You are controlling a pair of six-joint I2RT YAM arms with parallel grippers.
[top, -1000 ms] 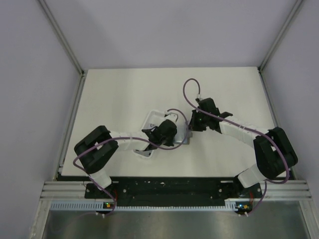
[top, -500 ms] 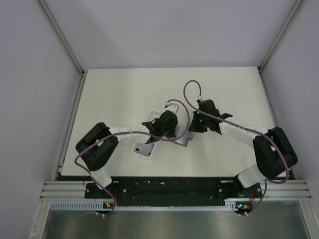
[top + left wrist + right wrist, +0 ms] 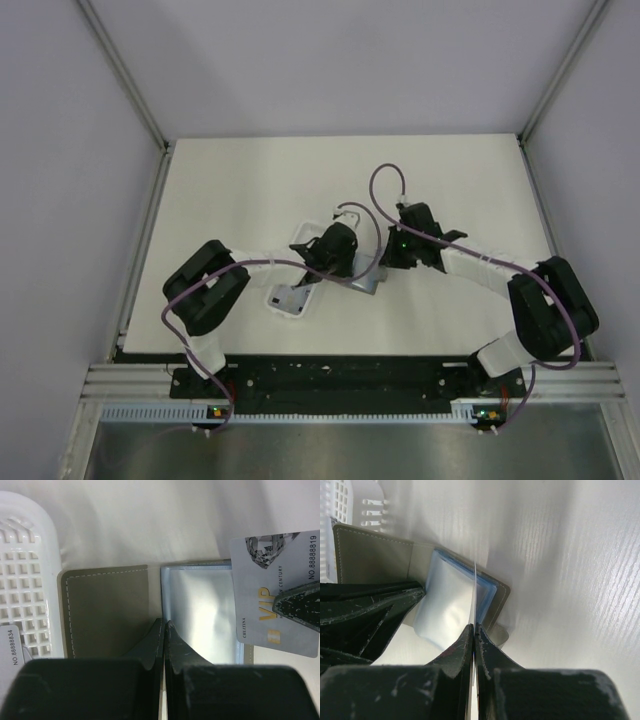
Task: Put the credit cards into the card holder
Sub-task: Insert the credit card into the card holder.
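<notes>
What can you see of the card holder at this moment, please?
The card holder lies open and flat on the table: a grey-olive leathery panel with pale stitching on one side, clear bluish plastic sleeves on the other. The white tray borders its outer edge. The left claw, shut, sits at the fold; the right claw holds a card at the sleeves' edge.

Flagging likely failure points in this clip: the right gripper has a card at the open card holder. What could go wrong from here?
1. The credit card, pinched in the right gripper, overlaps only the outer edge of the clear sleeves; it may slide over them instead of entering a pocket.
2. The left gripper sits shut at the card holder's fold; a push from the card could shift the holder.
</notes>
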